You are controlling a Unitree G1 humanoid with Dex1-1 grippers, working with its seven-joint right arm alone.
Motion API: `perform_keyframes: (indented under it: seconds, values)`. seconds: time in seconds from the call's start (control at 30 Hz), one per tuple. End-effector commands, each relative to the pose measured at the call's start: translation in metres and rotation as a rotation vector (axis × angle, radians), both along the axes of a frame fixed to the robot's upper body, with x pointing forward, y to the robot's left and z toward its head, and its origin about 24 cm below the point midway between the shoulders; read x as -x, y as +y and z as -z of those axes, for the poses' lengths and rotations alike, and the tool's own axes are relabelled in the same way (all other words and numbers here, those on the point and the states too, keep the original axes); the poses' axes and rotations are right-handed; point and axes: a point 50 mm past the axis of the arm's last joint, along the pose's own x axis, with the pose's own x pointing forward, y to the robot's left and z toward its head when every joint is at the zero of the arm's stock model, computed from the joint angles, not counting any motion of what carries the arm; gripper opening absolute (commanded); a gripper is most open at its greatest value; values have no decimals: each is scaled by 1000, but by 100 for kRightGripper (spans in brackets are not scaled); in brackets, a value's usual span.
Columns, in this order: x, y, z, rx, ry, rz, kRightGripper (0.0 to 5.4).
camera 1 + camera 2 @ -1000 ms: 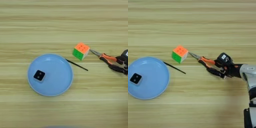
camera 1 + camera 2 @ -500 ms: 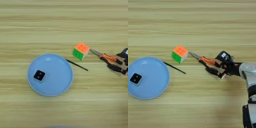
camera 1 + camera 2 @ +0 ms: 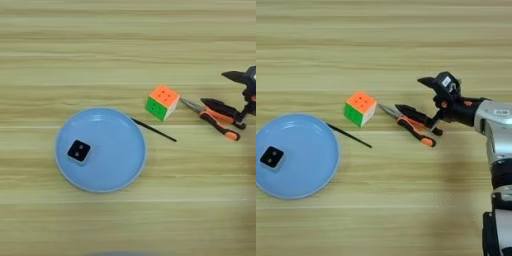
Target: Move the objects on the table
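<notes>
The black two-fingered end effector [image 3: 432, 100] is spread wide, holding nothing, above the orange-and-black-handled needle-nose pliers [image 3: 415, 123] (lying on the light wooden tabletop [image 3: 406, 200]).

no readable text, labels or numbers on anything here.

head stereo pair | facing down on table [image 3: 125, 30] | views overlap; right reaches further right

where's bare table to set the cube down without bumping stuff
Free: the wide strip above the cube and pliers, and the stretch below the pliers, right of the blue plate. Crowded: the middle row, where stick, cube, pliers and gripper line up.
</notes>
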Motion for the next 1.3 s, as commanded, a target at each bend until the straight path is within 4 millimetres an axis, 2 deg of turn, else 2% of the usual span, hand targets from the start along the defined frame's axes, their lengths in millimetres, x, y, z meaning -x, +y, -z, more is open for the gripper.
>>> perform_keyframes:
  seconds: [0.03,0.33,0.53,1.03,1.3]
  values:
    - [-7,11,-45,-25,-177,-30,537]
    - [-3,50,-61,-93,-259,-148,537]
    - [2,75,-64,-112,-291,-226,537]
    - [1,112,-54,-145,-223,-278,537]
    - [14,138,-45,-154,-174,-347,537]
